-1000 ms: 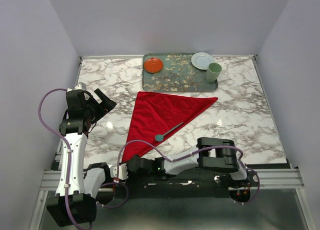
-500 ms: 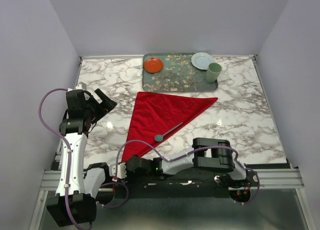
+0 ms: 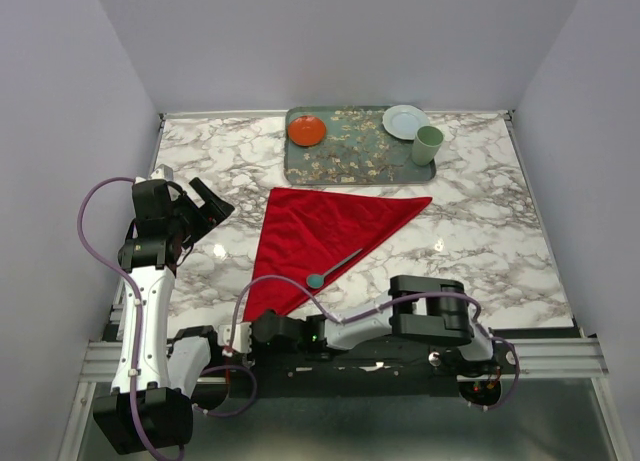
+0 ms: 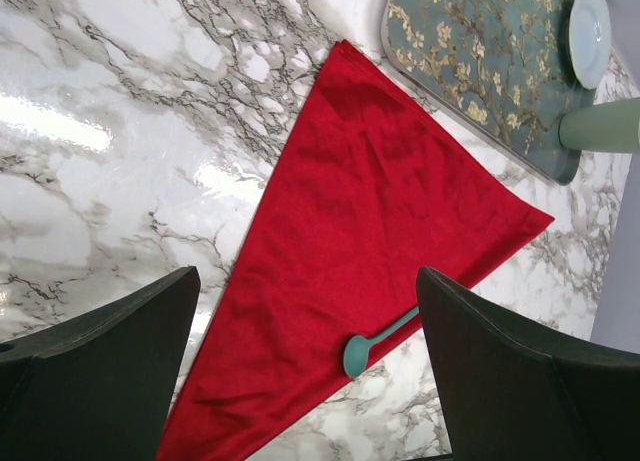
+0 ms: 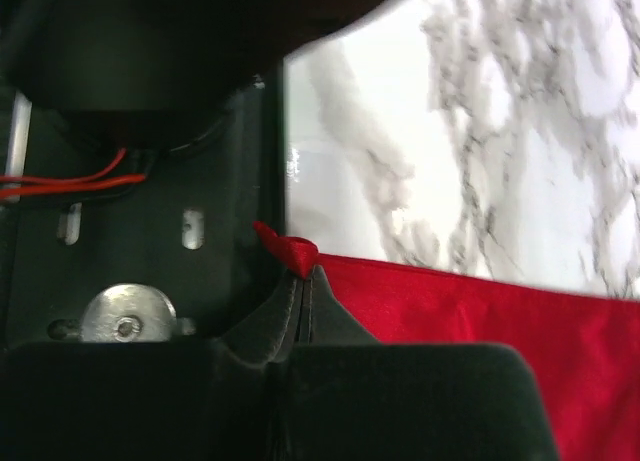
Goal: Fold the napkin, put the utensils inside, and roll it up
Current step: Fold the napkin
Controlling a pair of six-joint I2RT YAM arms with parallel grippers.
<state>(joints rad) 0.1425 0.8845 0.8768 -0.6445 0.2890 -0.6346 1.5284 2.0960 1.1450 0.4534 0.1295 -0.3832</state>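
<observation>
The napkin (image 3: 330, 231) is plain bright red, the spoon (image 3: 338, 265) teal, the table (image 3: 480, 231) white marble veined grey, the tray (image 3: 355, 156) dull green with pale blossom print.

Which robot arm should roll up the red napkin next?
Right, probably. The right gripper is shut on the napkin's near corner, and the spoon lies on it. The left gripper is open, off to the left side, holding nothing.
</observation>
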